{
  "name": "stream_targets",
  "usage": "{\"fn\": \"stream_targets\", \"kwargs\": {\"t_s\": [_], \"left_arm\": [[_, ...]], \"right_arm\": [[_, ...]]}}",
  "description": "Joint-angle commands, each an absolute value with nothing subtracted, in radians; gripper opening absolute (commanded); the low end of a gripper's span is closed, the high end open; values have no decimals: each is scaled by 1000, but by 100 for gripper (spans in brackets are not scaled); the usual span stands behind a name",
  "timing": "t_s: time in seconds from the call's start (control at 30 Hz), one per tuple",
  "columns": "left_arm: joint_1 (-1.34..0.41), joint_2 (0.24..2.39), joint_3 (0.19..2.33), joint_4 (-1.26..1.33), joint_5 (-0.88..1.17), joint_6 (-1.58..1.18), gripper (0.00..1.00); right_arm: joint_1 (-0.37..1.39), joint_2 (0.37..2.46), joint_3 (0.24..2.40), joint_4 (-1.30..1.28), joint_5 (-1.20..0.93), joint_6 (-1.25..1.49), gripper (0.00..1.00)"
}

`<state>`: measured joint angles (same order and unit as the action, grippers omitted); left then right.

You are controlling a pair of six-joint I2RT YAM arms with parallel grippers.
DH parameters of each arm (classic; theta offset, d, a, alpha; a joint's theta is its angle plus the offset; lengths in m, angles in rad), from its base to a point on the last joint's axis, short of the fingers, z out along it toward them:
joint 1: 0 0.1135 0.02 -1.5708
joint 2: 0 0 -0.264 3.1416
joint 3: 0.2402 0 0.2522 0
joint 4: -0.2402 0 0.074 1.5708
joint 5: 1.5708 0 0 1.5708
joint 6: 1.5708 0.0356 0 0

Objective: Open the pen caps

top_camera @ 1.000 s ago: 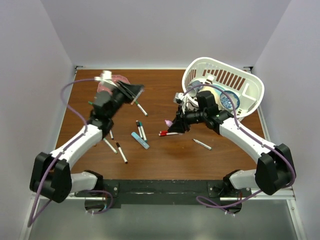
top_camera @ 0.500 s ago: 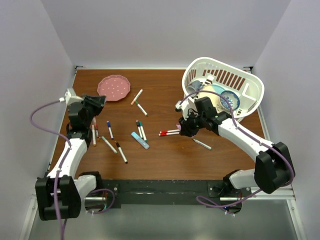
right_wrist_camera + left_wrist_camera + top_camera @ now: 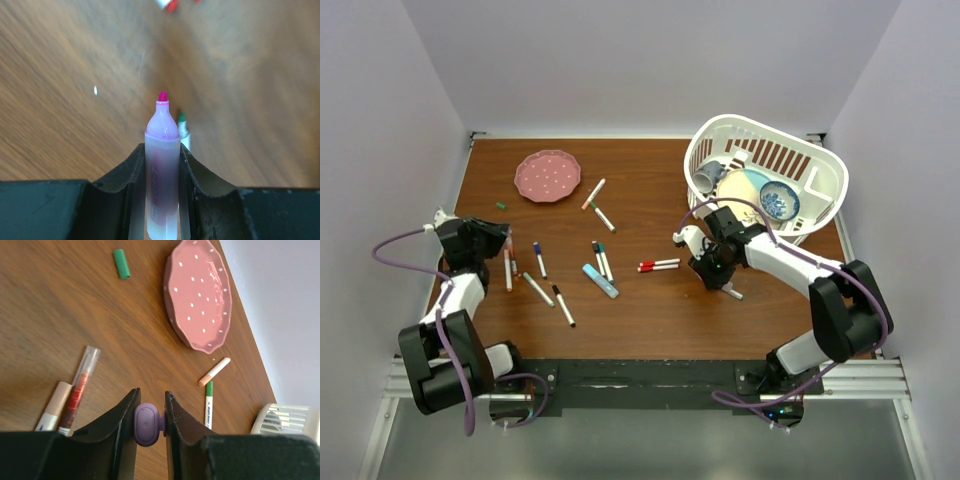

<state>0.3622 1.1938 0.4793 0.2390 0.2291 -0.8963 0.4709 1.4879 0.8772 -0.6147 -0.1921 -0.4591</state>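
Left gripper (image 3: 151, 394) pinches a purple cap (image 3: 146, 423) near the table's (image 3: 650, 325) left edge. Right gripper (image 3: 161, 147) clamps the uncapped highlighter (image 3: 162, 127). Next, probably: drop both, fetch another capped pen.

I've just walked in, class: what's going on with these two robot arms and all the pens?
The arms are uncapping pens. The left gripper is shut on a purple cap, out by the left edge of the table. The right gripper is shut on a pale purple highlighter whose pink tip is bare. A loose green cap lies near the pink plate. Other pens lie scattered on the table.
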Motion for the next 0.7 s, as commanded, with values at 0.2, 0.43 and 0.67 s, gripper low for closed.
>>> {"fn": "stream_targets", "kwargs": {"t_s": [0.2, 0.43, 0.67], "left_arm": [[416, 1313, 595, 265, 242, -859, 0], [423, 1414, 675, 233, 207, -836, 1], [423, 1489, 747, 203, 167, -807, 1]], "right_arm": [[471, 1482, 910, -672, -178, -500, 25], [472, 1479, 911, -680, -175, -502, 32], [472, 1463, 919, -681, -163, -499, 39]]}}
